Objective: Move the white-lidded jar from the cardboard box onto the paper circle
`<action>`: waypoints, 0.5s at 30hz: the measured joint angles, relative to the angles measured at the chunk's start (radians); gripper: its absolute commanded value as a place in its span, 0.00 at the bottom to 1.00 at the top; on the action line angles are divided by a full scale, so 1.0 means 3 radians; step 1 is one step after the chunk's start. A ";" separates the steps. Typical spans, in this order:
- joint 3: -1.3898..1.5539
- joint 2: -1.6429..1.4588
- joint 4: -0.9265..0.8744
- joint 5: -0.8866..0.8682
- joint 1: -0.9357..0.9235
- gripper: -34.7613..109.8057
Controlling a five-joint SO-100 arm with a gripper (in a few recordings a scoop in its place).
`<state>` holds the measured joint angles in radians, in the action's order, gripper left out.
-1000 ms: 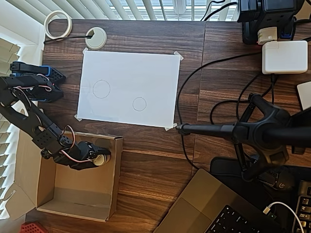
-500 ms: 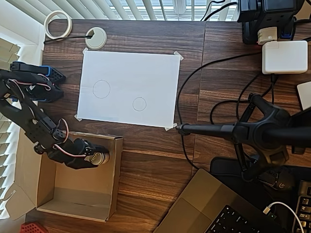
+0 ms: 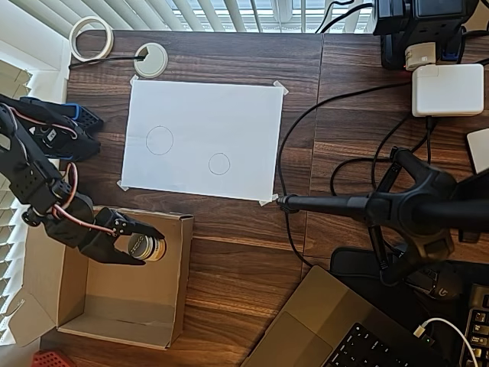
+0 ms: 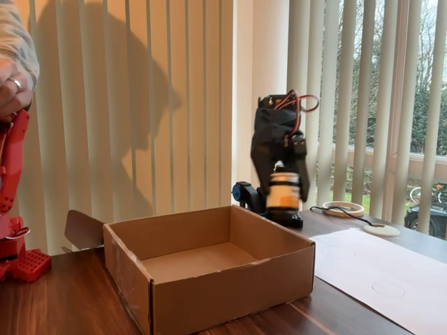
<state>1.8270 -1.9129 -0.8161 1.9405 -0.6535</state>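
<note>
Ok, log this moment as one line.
gripper: shut on white-lidded jar | jar: lifted above cardboard box | paper circle: empty

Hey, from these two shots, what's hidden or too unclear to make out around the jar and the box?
- Lid of the white-lidded jar: the claw covers it in the fixed view.
- Jar lid marking: too small in the overhead view.
- Floor of the cardboard box: its near part hidden by the front wall in the fixed view.
- The paper circle: faint in the fixed view.

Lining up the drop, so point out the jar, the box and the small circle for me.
jar (image 4: pixel 283 193): fixed view, its side, held in the claw.
box (image 3: pixel 186 267): overhead view, its right wall.
small circle (image 3: pixel 219 164): overhead view, middle of the drawn ring.
</note>
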 measured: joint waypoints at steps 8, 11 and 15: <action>0.0000 -0.0230 -0.0005 -0.0327 0.1012 0.24; 0.0000 -0.0143 -0.0005 -0.0404 0.1329 0.24; 0.0000 0.0291 -0.0005 -0.0511 0.1488 0.24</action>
<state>1.8270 -1.8254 -0.8176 1.7871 -0.2071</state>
